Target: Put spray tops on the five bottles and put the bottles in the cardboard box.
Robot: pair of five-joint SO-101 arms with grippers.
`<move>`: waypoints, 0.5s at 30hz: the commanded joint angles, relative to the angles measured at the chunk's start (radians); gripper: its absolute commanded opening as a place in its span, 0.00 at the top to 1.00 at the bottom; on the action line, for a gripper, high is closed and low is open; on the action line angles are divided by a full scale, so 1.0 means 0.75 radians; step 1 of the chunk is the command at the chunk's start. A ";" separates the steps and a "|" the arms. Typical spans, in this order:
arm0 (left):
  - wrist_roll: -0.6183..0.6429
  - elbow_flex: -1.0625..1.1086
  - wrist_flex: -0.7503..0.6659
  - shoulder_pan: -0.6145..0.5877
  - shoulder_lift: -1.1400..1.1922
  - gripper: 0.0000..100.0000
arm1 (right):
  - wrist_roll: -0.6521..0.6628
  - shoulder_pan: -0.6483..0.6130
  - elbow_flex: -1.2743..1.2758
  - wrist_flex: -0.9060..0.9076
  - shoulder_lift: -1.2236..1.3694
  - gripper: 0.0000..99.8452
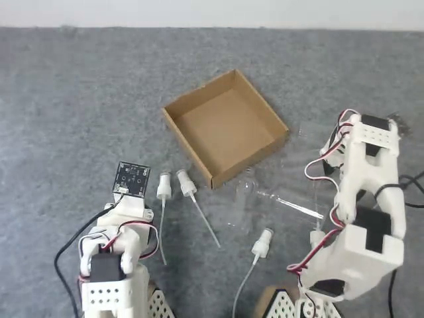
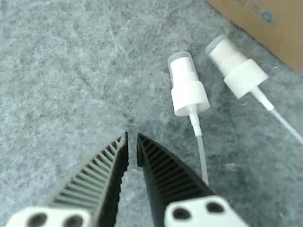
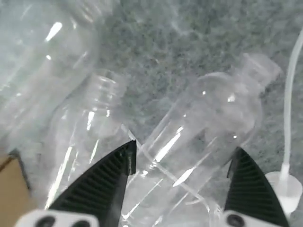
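- We find the cardboard box (image 1: 225, 126) empty; nothing capped yet.
- Spray tops (image 2: 188, 87) lie loose on the tabletop (image 1: 79, 99) near the left tool (image 2: 132, 142), closed on nothing.
- Right tool (image 3: 183, 151) gapes around a bare bottle (image 3: 222, 113).

White spray tops (image 1: 163, 185), clear bottles (image 1: 244, 195), brown cardboard box (image 1: 225, 126), grey carpet (image 1: 66, 99).

A robotics test bench is suggested, of the kind found in a lab or workshop. A grey felt-like mat (image 1: 79, 99) covers the table, bordered by a pale wall (image 1: 212, 13) at 12 o'clock. White printed robot arms with exposed wiring are mounted on it: the left arm (image 1: 112, 265) at 7 o'clock, topped by a bare circuit board (image 1: 131, 179), and the right arm (image 1: 361, 218) at 4 o'clock.
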 commanded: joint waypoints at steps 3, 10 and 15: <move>-0.010 -0.013 0.000 -0.006 -0.027 0.97 | 0.319 0.077 -0.070 -0.097 -0.011 0.80; -0.010 -0.013 0.000 -0.006 -0.027 0.97 | 0.741 0.208 -0.072 -0.265 -0.028 0.89; -0.010 -0.013 0.000 -0.006 -0.027 0.97 | 1.088 0.253 -0.215 -0.228 -0.024 0.90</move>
